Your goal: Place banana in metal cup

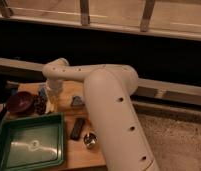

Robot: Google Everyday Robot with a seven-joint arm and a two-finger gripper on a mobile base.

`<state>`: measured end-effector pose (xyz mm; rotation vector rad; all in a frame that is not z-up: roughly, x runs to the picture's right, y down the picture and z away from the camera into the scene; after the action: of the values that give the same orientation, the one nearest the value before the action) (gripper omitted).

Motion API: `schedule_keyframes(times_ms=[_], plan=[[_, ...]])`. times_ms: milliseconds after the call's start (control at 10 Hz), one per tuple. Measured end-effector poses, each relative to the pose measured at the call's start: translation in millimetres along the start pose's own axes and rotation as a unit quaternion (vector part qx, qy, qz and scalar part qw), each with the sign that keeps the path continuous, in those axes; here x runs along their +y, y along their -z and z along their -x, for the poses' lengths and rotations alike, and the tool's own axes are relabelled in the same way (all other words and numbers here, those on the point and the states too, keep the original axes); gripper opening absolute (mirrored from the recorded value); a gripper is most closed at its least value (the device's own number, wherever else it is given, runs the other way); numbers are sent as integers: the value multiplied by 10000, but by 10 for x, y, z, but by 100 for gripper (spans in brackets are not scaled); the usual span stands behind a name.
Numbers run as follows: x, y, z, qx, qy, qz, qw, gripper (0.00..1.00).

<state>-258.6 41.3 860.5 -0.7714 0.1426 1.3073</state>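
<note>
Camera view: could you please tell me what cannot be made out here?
- Gripper, down beside the maroon bowl: shut, but blur hides what it holds, if anything.
- Banana: perhaps the pale yellow shape below the gripper; too blurry to be sure.
- Table: right side covered by the arm.
- Green tray: left corner cut by the picture's edge.
- Metal cup: inside too dark.
</note>
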Motion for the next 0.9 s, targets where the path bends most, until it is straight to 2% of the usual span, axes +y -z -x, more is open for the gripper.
schedule_keyframes(times_ms=[100,300,600,900], plan=[[-115,162,25,-120,-21,-113,9999,0],[-300,370,-37,-137,-69,-245,9996,0],[-587,712,-238,-74,-165,-489,9986,0],[-848,1051,-555,48,-335,-752,9966,0]])
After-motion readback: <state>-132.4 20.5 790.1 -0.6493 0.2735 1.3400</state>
